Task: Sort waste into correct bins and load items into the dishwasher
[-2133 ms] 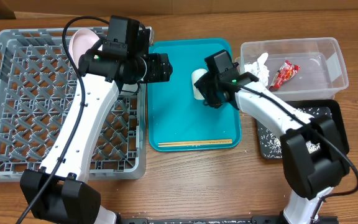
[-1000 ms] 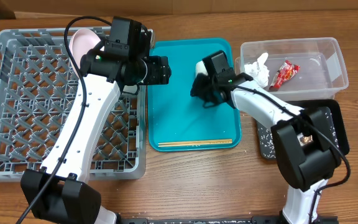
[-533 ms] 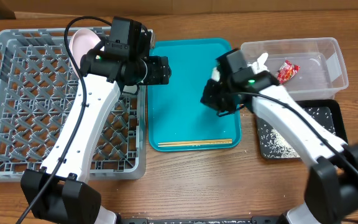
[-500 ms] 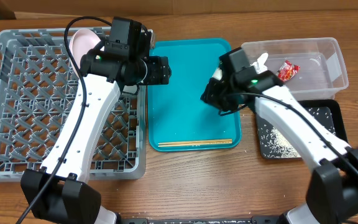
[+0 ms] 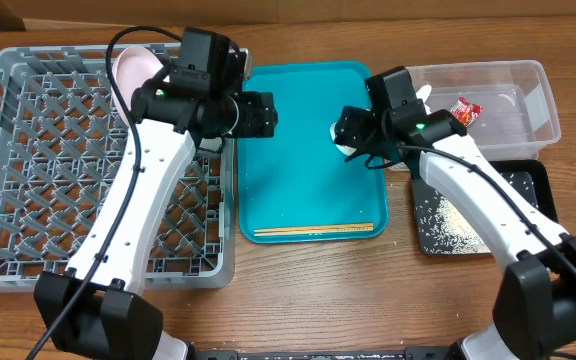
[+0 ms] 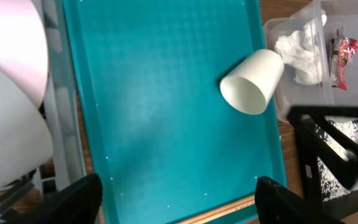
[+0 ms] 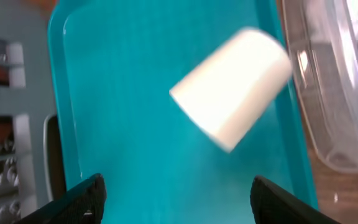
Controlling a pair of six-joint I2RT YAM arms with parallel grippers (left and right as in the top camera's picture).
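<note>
Here lie one cup [image 6: 252, 82] and two chopsticks [image 5: 314, 230]; left pincer [image 6: 179, 199] and right pincer [image 7: 176, 199] gape.

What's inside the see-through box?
A crumpled white tissue and a red shiny wrapper lie in the clear tub. From overhead the right arm covers one corner.
</note>
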